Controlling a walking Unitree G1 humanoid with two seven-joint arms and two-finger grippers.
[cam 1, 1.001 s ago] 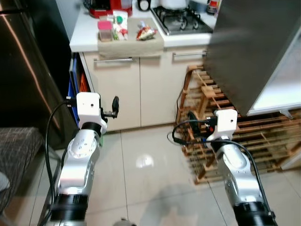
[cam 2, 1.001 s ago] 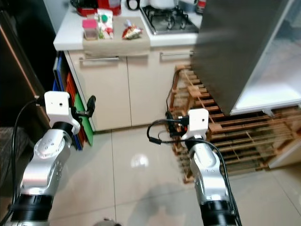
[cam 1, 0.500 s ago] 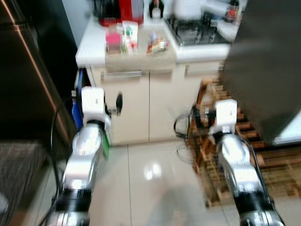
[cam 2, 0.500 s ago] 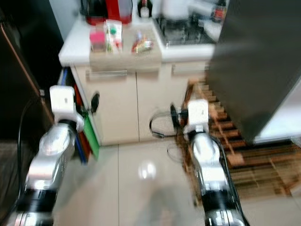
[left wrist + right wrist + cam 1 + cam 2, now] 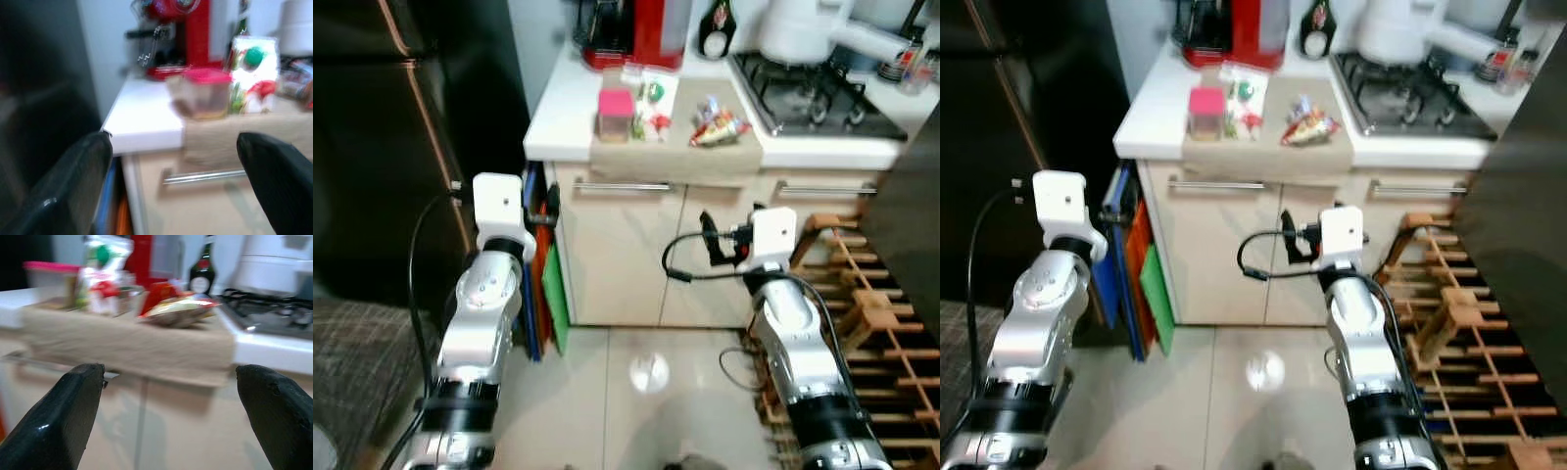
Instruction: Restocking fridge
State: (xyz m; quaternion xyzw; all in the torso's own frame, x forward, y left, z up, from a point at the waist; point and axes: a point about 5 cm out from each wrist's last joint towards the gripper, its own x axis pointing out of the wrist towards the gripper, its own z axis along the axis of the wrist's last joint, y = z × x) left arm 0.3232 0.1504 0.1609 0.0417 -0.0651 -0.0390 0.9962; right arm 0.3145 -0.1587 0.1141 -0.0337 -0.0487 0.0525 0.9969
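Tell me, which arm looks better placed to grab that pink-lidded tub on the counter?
Probably the left. The pink-lidded tub stands at the left end of the beige mat, and the open left gripper points almost straight at it. The right gripper, also open and empty, faces the snack packet instead.

Ahead at twelve o'clock the white bench (image 5: 563, 117) carries a tan cloth (image 5: 675, 157) hanging over its front edge. On the cloth stand a pink-lidded tub (image 5: 615, 114) and a white carton (image 5: 651, 103), touching or nearly so, with a snack packet (image 5: 720, 127) apart at one o'clock; a gap lies between carton and packet. Behind them a red appliance (image 5: 651, 29) and a dark bottle (image 5: 713, 20) block the back. The bench's left front corner is bare. At two o'clock lies the stove (image 5: 818, 93). At nine o'clock a dark fridge (image 5: 401, 147) walls the side; at four o'clock a wooden rack (image 5: 881, 323) crowds the floor (image 5: 646, 392).
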